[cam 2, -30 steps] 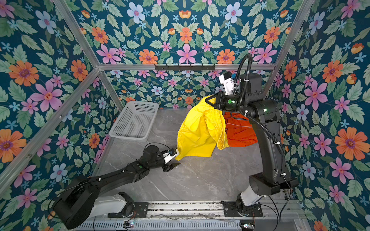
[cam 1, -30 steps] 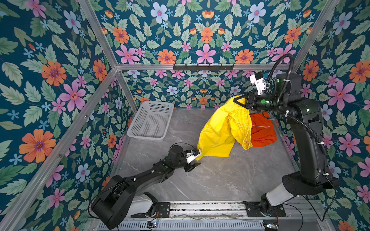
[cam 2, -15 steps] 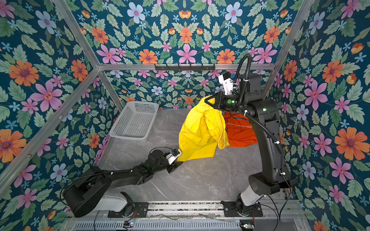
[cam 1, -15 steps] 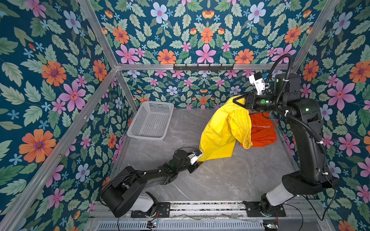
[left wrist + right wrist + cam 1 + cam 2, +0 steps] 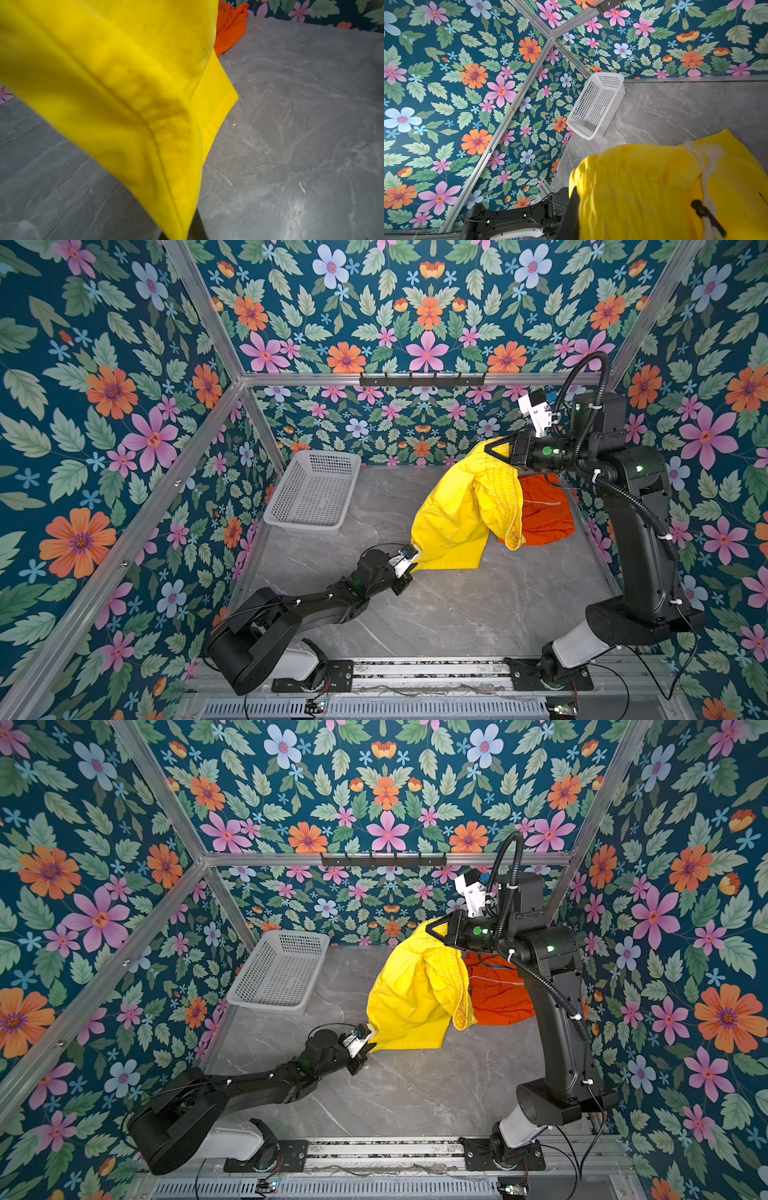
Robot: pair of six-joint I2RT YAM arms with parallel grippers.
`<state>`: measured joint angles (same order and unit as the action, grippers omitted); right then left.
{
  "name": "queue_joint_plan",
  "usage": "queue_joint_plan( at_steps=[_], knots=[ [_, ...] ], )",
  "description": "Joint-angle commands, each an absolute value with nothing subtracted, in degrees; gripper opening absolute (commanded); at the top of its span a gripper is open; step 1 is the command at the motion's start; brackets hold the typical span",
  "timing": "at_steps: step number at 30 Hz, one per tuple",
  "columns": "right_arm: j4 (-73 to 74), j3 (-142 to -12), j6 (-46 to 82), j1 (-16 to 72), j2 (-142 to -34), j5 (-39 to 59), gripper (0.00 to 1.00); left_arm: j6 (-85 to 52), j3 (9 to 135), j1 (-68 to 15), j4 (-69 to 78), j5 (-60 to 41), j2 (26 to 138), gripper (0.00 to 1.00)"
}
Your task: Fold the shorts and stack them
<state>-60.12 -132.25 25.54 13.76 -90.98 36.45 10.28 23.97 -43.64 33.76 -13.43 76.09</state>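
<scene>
You have the yellow shorts (image 5: 461, 510) strung in the air between both claws. In both top views their long axis runs on a diagonal, from the waistband at centre right of the frame down to a leg-hem corner at lower centre. The right gripper (image 5: 496, 450) is clamped on the gathered waistband, which is the high end. The left gripper (image 5: 412, 563) is pinched together on the hem corner, the low end, just above the surface. A loop of the waistband sags down on the right side of the cloth.

The orange shorts (image 5: 544, 510) lie crumpled on the surface behind the yellow pair, at the right of the frame and partly hidden by it.

The surface is a grey marble-look tabletop (image 5: 457, 614). A white perforated basket (image 5: 307, 526) sits in its upper-left corner, well apart from both pairs. Floral walls (image 5: 124, 406) with bare metal bars enclose the space, and a black hook rail (image 5: 422, 379) runs along the back.
</scene>
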Motion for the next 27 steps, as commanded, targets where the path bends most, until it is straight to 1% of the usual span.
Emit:
queue_joint_plan(
  at_steps=[1, 3, 5, 8, 10, 13, 16, 18, 23, 27],
  knots=[
    [-58.77, -131.98, 25.45, 11.93, -90.03, 34.46, 0.0, 9.88, 26.5, -43.66, 23.94, -13.54, 71.5, 0.04],
    [-58.71, -131.01, 25.48, 10.34, -89.29, 34.37, 0.0, 10.69, 29.4, -43.67, 15.38, -11.73, 67.7, 0.03],
    [-58.71, -130.13, 25.55, 8.45, -88.33, 34.54, 0.0, 11.0, 32.81, -43.54, 6.52, -7.81, 64.39, 0.02],
    [-57.85, -127.46, 26.3, 4.74, -85.97, 35.16, 0.0, 11.33, 38.33, -42.67, -5.69, 1.34, 60.34, 0.01],
    [-55.82, -124.09, 27.46, 1.83, -83.75, 37.12, 0.0, 11.42, 42.5, -40.3, -13.36, 6.45, 58.13, 0.01],
    [-52.71, -119.06, 29.62, -1.88, -80.8, 40.62, 0.0, 13.5, 49.27, -34.23, -22.23, 9.78, 55.64, 0.01],
    [-51.77, -116.25, 30.83, -2.88, -79.42, 43.67, 0.0, 17.39, 57.61, -28.63, -27.92, 12.72, 54.15, 0.01],
    [-51.38, -115.02, 31.64, -2.83, -78.86, 45.73, 0.0, 21.2, 63.84, -27.23, -31.16, 15.86, 54.5, 0.01],
    [-48.78, -108.34, 32.6, -0.07, -73.1, 49.51, 0.0, 26.41, 78.79, -26.98, -39.62, 21.05, 56.86, 0.01],
    [-54.83, -104.88, 32.17, 0.81, -69.12, 53.18, 0.0, 27.24, 84.71, -26.98, -41.65, 23.82, 55.24, 0.01]
  ],
)
